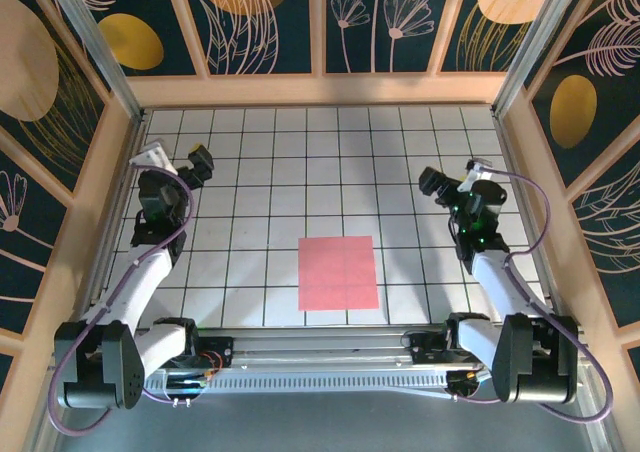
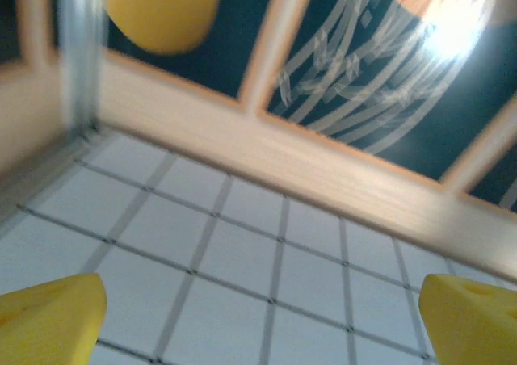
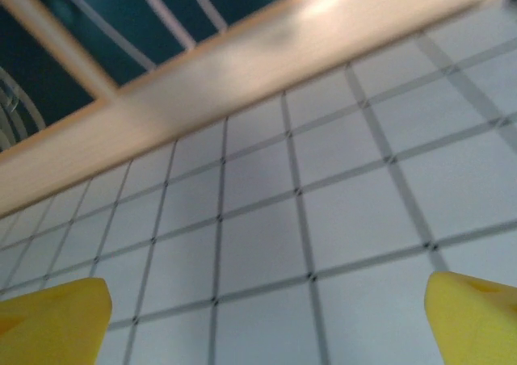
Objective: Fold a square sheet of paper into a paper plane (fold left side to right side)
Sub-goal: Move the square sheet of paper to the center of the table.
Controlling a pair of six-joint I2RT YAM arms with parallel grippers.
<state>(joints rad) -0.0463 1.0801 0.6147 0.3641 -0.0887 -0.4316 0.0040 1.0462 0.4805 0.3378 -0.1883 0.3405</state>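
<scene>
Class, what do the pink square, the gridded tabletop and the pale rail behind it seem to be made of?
Square sheet of paper: thin matte paper; it lies flat with no visible thickness. Tabletop: smooth white surface with dark grid lines, tiles or a printed board, unclear which. Rail: pale wood, probably, matte and light tan.

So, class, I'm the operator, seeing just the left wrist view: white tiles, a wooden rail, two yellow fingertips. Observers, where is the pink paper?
Observer: The square sheet of paper lies flat on the table, centred, toward the near edge.
Operator: Is anything touching it?
Observer: No. The left gripper is over the back left, well apart from it.
Operator: And the other arm?
Observer: The right gripper is over the right side, open, also apart from the paper.
</scene>
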